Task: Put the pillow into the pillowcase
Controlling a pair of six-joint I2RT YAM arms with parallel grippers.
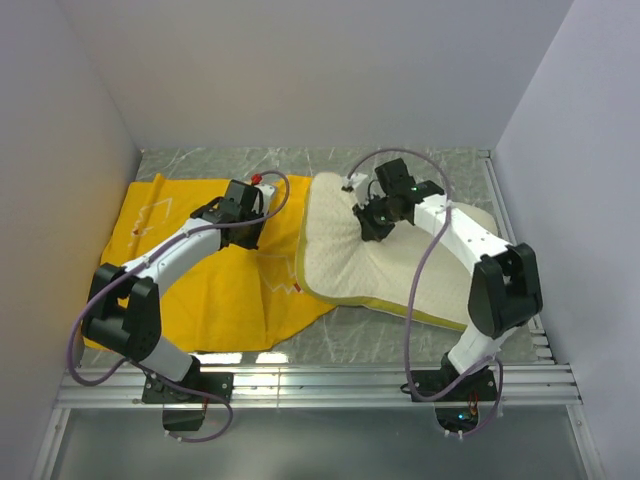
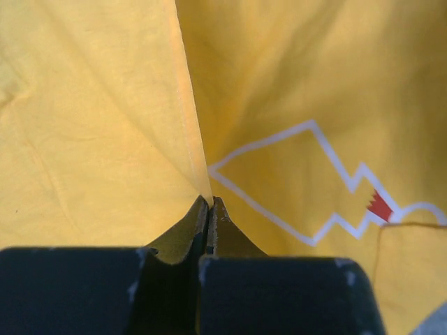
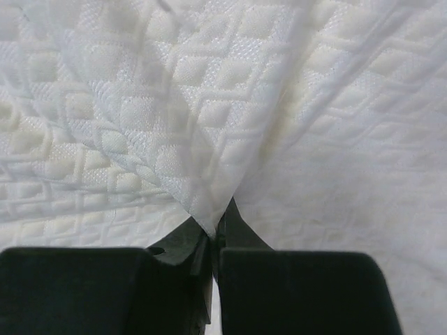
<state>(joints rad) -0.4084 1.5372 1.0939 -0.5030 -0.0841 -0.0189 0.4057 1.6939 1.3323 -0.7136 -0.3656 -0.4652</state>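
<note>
Cream-white quilted pillow (image 1: 340,255) lies toward the right edge of the bench (image 1: 430,165), touching the bright yellow cloth pillowcase (image 1: 225,300) on its left (right tool (image 3: 218,225) pinches pillow cloth, left tool (image 2: 210,209) pinches pillowcase cloth).

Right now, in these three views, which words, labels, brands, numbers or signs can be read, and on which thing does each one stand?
No readable text in any view.
Bright yellow fabric pillowcase: only a white outline drawing with a small red zigzag patch; no letters.
Cream-white quilted pillow: plain diamond stitching; no label or logo in sight.
</note>
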